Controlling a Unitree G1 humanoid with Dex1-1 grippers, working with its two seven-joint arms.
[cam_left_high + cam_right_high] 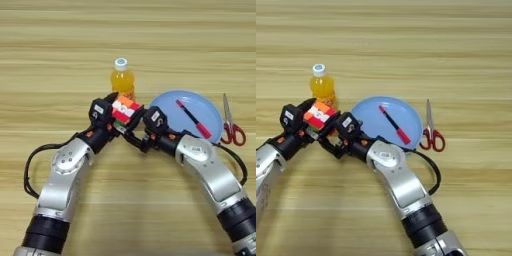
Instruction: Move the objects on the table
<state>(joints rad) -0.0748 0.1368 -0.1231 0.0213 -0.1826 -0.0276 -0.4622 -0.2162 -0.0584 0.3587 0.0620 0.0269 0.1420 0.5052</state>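
The multicoloured puzzle cube (126, 108) is held just above the table (55, 55), in front of the white-capped orange-drink bottle (122, 80). My left gripper (114, 114) comes in from the left and is letting go of the cube, one finger above it and one below. My right gripper (132, 129) meets it from the right, its fingers closed on the cube. The slim black pen with the red cap (192, 118) lies slantwise on a blue plate (202, 102).
Red-handled scissors (231, 125) lie just right of the plate, blades pointing away from me. The bottle stands upright right behind both grippers. The right forearm passes close by the plate's near rim.
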